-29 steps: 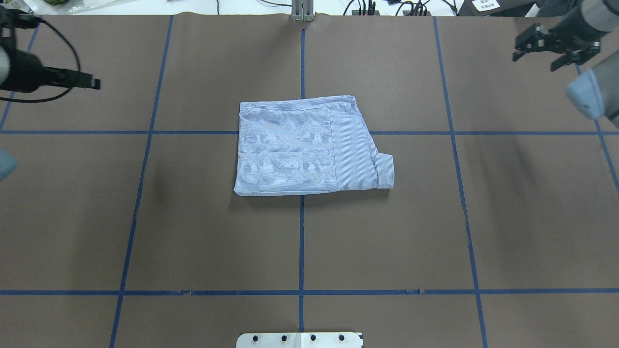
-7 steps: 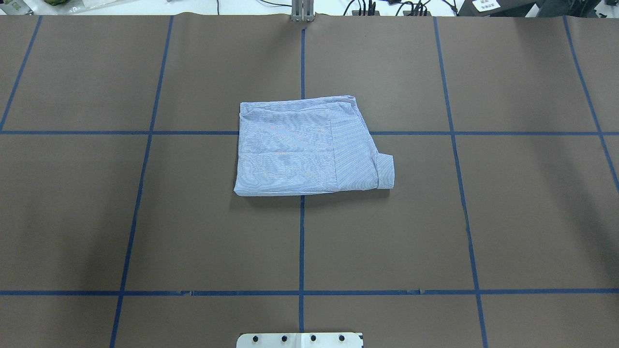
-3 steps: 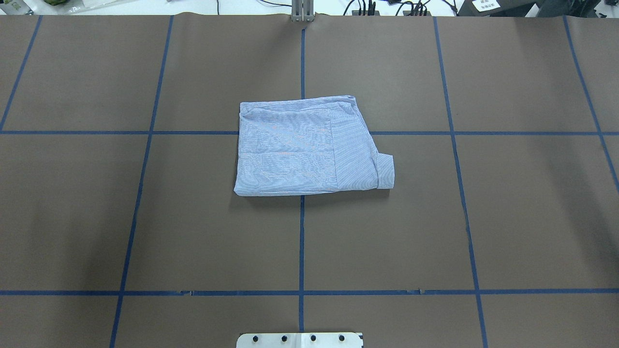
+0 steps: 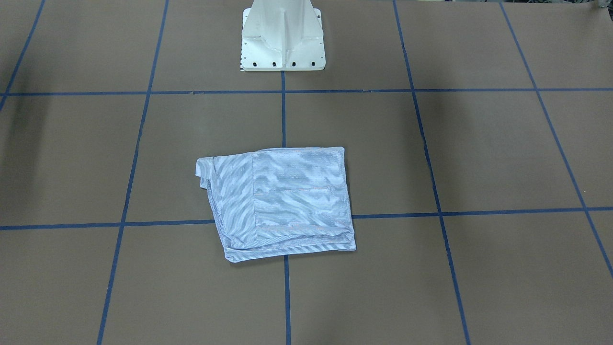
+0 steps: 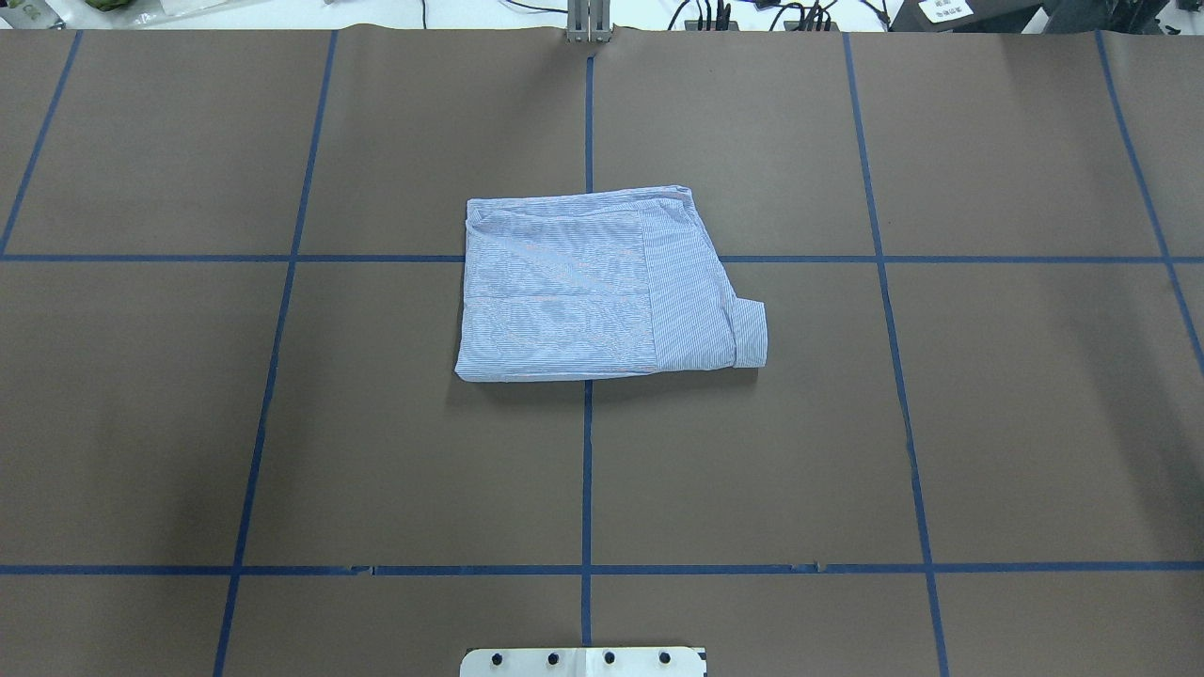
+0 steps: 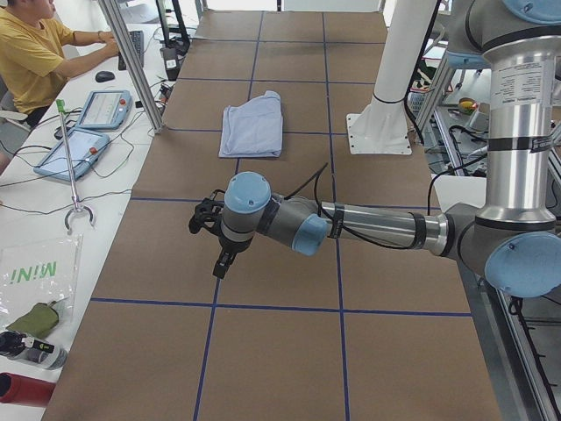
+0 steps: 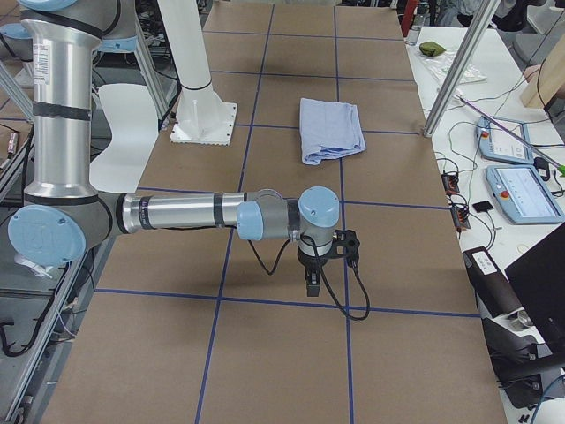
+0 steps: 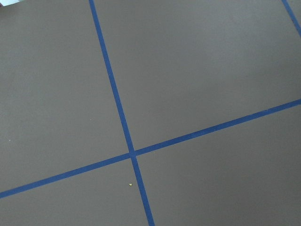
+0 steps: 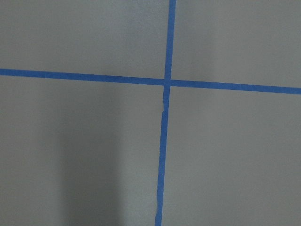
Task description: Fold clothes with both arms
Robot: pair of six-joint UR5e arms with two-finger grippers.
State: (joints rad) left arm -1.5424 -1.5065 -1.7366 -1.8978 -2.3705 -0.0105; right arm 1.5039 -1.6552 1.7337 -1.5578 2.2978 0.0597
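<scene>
The clothes, a light blue finely striped shirt [image 5: 593, 282], lie folded into a compact rectangle at the table's middle, with a cuff sticking out at one corner [image 4: 282, 201] [image 6: 252, 129] [image 7: 329, 128]. Neither arm touches the shirt. My left gripper [image 6: 210, 237] hangs well above bare brown table far toward the table's left end. At the opposite end my right gripper [image 7: 327, 261] hangs in the same way. Both show only in the side views, so I cannot tell whether they are open or shut. The wrist views show only brown paper and blue tape lines.
The white pedestal base [image 4: 282, 43] stands at the robot's edge of the table. Blue tape lines [image 5: 586, 470] divide the brown table cover into squares. A person [image 6: 31, 53] sits at a side desk with tablets [image 6: 101, 110] and cables. Aluminium posts [image 7: 455, 79] stand along that far edge.
Both grippers, seen in the overhead view's far corners 4.2 s ago, have moved out of that view. The shirt has not moved.
</scene>
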